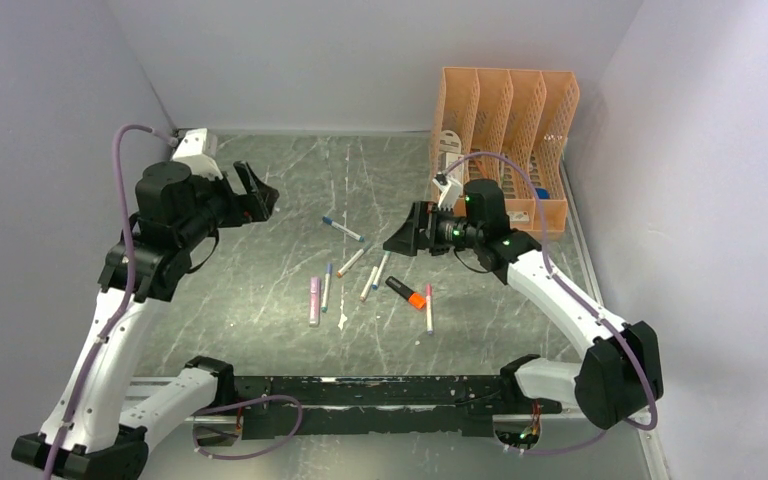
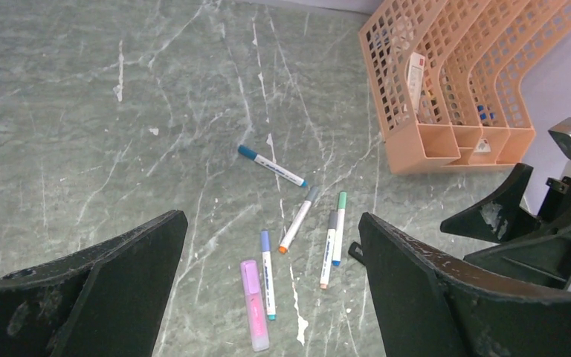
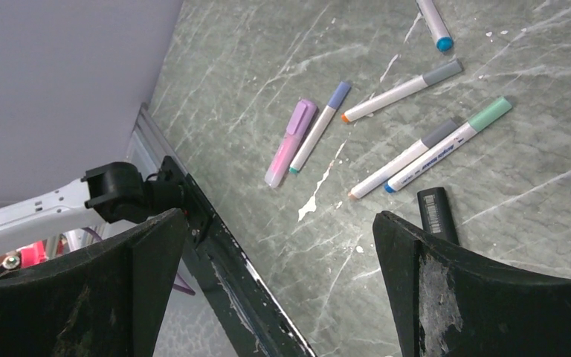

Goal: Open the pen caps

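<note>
Progress is judged to be nil: every one of the pen caps (image 2: 247,152) that can be made out is seated on its barrel, so all are left to be pulled. Farthest left of the file rack (image 1: 505,130), the left gripper (image 1: 257,192) is poised above the table (image 1: 260,330), its matt black, wedge-shaped jaws spread wide with nothing between them. Nearer the rack, the pens (image 2: 296,220) are scattered flat on the grey-green, white-veined surface, well left of the rack's base and towards the arms. A stubby pink highlighter (image 1: 314,300) is found at the end farthest from the rack. Slim white barrels with lilac, grey, mint and blue ends are seen next, then a thicker black marker (image 1: 407,292) with an orange end. Just left of the rack, the right gripper (image 1: 405,232) is likewise spread fully, and nothing is gripped. The rack itself is moulded in perforated peach plastic.
</note>
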`<action>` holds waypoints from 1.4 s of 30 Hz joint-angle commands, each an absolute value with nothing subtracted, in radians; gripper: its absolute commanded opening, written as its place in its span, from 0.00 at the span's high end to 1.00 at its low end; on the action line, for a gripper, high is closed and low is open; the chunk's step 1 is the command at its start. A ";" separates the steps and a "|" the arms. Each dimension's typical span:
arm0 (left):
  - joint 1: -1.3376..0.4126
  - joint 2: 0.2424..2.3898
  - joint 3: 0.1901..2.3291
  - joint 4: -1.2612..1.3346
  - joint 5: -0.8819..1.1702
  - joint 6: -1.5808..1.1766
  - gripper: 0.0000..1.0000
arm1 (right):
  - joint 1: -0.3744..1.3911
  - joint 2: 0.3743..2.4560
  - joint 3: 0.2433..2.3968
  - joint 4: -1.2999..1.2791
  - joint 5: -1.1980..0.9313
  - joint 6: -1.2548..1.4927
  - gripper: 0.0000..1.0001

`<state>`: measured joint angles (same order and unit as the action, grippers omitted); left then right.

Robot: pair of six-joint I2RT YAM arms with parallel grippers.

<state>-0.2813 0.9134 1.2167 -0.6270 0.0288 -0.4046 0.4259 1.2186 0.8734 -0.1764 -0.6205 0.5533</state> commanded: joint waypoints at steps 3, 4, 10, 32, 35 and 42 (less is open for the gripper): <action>-0.285 0.942 1.232 -0.604 0.049 -0.446 0.01 | 0.449 1.227 0.910 -0.223 -0.580 0.525 0.00; -0.285 0.949 1.234 -0.597 0.064 -0.457 0.01 | 0.451 1.224 0.908 -0.227 -0.575 0.523 0.00; -0.283 0.987 1.246 -0.544 0.198 -0.536 0.01 | 0.451 1.180 0.889 -0.269 -0.533 0.491 0.00; -0.164 1.054 1.113 -0.151 0.608 -0.904 0.01 | 0.451 1.068 0.824 -0.313 -0.486 0.469 0.00; -0.154 1.047 1.097 -0.118 0.621 -0.928 0.01 | 0.451 1.058 0.813 -0.315 -0.484 0.469 0.00; -0.152 1.043 1.140 -0.227 0.527 -0.826 0.01 | 0.451 1.048 0.810 -0.330 -0.473 0.465 0.00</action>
